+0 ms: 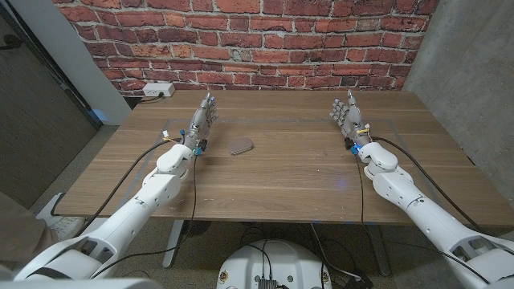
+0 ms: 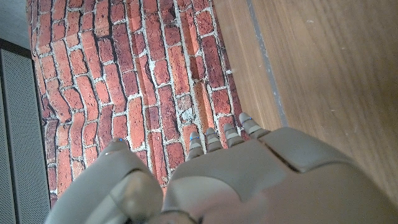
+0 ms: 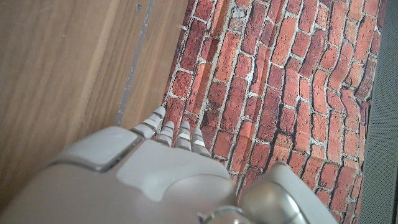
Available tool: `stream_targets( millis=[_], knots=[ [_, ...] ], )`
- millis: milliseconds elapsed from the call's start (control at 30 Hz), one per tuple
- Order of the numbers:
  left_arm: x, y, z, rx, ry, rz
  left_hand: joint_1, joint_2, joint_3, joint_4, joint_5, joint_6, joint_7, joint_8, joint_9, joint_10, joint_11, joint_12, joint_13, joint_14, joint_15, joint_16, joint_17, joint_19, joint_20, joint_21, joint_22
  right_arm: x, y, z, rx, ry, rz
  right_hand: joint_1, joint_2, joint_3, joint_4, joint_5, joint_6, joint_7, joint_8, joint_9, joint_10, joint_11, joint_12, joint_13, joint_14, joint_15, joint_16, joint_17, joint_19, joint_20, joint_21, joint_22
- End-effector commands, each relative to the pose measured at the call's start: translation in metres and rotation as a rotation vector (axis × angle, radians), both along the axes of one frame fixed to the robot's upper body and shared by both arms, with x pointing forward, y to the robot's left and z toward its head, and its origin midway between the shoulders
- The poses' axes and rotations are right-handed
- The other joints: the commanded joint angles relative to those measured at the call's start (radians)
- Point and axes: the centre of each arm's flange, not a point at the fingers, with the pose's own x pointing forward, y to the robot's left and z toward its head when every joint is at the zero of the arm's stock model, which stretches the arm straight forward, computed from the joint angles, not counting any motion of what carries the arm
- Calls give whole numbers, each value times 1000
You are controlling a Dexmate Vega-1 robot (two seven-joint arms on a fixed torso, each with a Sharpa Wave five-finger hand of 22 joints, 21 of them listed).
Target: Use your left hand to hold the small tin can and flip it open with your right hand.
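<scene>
A small flat grey tin can [image 1: 241, 146] lies on the wooden table [image 1: 281, 177], a little left of the middle. My left hand [image 1: 202, 119] stands raised over the table to the tin's left and slightly beyond it, fingers straight and apart, holding nothing. My right hand [image 1: 348, 117] stands the same way at the far right, well away from the tin, with nothing in it. The left wrist view has the palm side of my left hand [image 2: 249, 180] with its fingertips [image 2: 214, 140] pointing at the brick wall. The right wrist view has my right hand [image 3: 149, 180] likewise.
A red brick wall [image 1: 241, 40] runs behind the table's far edge. A white power strip [image 1: 158, 90] sits at the back left by the wall. A grey concrete wall [image 1: 466, 64] stands to the right. Black cables run along both forearms.
</scene>
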Motion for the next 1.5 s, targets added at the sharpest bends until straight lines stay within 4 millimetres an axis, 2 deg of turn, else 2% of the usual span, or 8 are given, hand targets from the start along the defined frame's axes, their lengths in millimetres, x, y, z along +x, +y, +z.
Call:
stream_targets(
  millis=[33,367,667,733,800,867,1333,1500],
  knots=[
    [3,0,3,-9,2,-4,8,2,9,-1,6,4,-7,8,1,0,-5,5,0,-11,-29,6,0,-7,-2,4,3,6,2,6,-6,6,7,3,-6,5,0,4,-4,2,6,2,-7,-2,4,1,-7,-2,4,5,-8,0,3,4],
    [-4,1,-2,-11,-1,-22,10,5,8,-3,6,13,-4,11,-6,1,-7,6,-7,-11,-29,7,-7,-4,-1,-2,3,-3,8,9,-13,-1,-11,14,-2,6,-8,4,-2,0,7,1,22,-3,15,1,10,-10,9,4,7,-17,-3,4],
    [-10,10,-8,-2,-34,29,14,11,7,-7,6,67,-5,26,-23,40,-16,20,-21,11,-40,14,-23,21,-8,-10,3,-9,13,6,-47,-5,-12,29,2,7,-18,3,-8,-2,7,1,50,-9,23,2,17,5,9,3,10,6,-15,4],
    [-12,10,-9,12,-33,46,17,14,7,-10,6,75,-3,25,-31,47,-11,21,-27,18,-43,15,-29,57,-28,-4,4,-10,11,7,-68,-3,-18,31,2,7,-20,3,-10,-2,6,1,51,-7,23,2,17,2,8,3,11,9,-17,4],
    [-17,9,-9,29,-33,66,21,16,6,-14,6,89,8,26,-39,61,-7,24,-33,32,-41,18,-35,110,-44,6,6,-11,10,7,-56,-1,-13,40,2,9,-25,2,-13,-1,6,1,52,-4,23,2,18,-1,8,3,14,11,-19,3],
    [-21,8,-9,41,-41,76,22,17,5,-15,6,96,11,27,-42,68,-6,25,-35,46,-43,22,-37,121,-37,7,6,-12,10,9,-58,-2,-16,50,3,12,-32,1,-16,-1,6,1,55,-4,23,3,20,0,9,3,16,16,-21,3],
    [-36,1,1,66,-64,63,20,21,2,-15,5,90,3,19,-50,76,-2,25,-40,55,-42,21,-40,101,-18,-14,6,-17,7,9,-103,-29,-12,147,23,47,-90,-10,-18,-1,15,1,63,-1,22,4,15,-5,4,3,22,29,-45,2],
    [-43,1,8,148,-90,110,19,22,1,-15,5,91,4,18,-51,79,-4,25,-41,56,-42,20,-40,106,-20,-15,6,-21,3,13,-174,-41,-8,197,26,62,-122,-17,-10,-6,21,1,50,0,15,4,-2,0,-1,3,8,37,-66,3]
  ],
)
